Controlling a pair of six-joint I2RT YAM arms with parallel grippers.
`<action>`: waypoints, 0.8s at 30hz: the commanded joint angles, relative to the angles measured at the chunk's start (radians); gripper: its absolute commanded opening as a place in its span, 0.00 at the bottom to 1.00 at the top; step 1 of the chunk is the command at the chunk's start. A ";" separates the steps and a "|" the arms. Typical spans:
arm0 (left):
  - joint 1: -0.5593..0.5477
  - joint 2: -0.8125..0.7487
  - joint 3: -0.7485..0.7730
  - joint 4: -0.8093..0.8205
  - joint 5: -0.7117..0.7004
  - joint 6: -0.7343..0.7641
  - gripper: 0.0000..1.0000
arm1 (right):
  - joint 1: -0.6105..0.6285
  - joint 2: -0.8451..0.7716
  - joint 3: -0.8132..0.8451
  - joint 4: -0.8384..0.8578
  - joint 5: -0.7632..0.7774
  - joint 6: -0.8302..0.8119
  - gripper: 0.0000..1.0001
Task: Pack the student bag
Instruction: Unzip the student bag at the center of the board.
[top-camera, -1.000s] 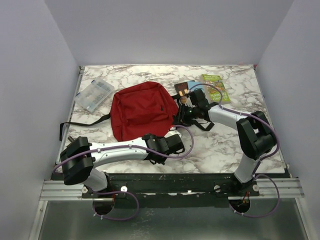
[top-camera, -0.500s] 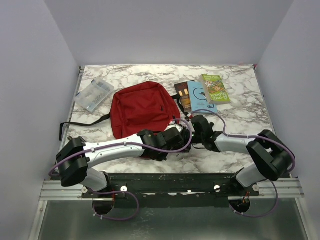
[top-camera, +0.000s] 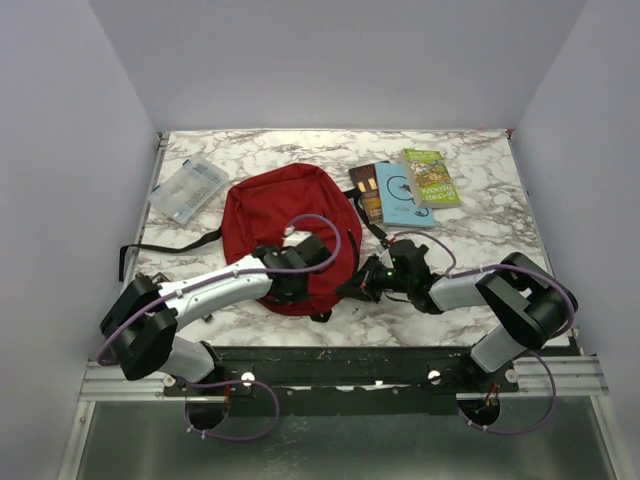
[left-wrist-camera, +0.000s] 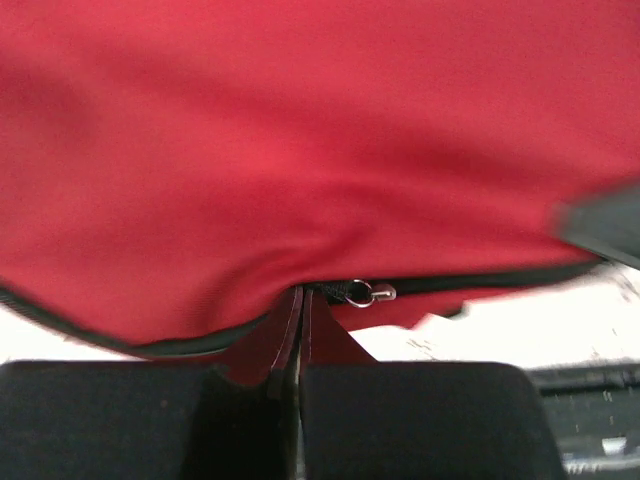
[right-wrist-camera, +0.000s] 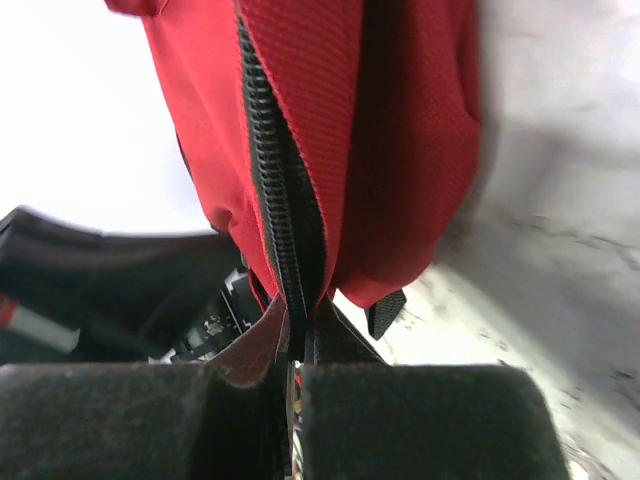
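The dark red student bag (top-camera: 285, 215) lies in the middle of the table. My left gripper (top-camera: 312, 262) is over its near part, shut on the zipper's black pull tab, as the left wrist view (left-wrist-camera: 300, 312) shows. A small metal ring hangs just right of the jaws. My right gripper (top-camera: 358, 288) is at the bag's near right corner, shut on the bag's edge right at the black zipper (right-wrist-camera: 280, 200). The bag (right-wrist-camera: 400, 130) still lies on the table.
A clear plastic case (top-camera: 187, 188) lies at the back left. A brown book (top-camera: 364, 190), a blue book (top-camera: 400, 196) and a green book (top-camera: 432, 177) lie at the back right. A black strap (top-camera: 165, 245) trails left from the bag.
My right gripper came back from the books to the bag's near right corner and shut on it. My left gripper moved left and up onto the bag and pulled the zipper along by its pull tab.
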 joint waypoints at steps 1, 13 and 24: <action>0.220 -0.088 -0.139 -0.097 -0.007 -0.204 0.00 | -0.057 -0.038 -0.078 0.105 0.015 0.045 0.01; 0.795 -0.233 -0.201 0.088 0.081 -0.131 0.00 | -0.136 -0.048 -0.030 0.005 -0.116 -0.101 0.01; 0.965 -0.138 -0.104 0.255 0.314 -0.002 0.00 | -0.134 -0.045 0.024 -0.089 -0.207 -0.264 0.01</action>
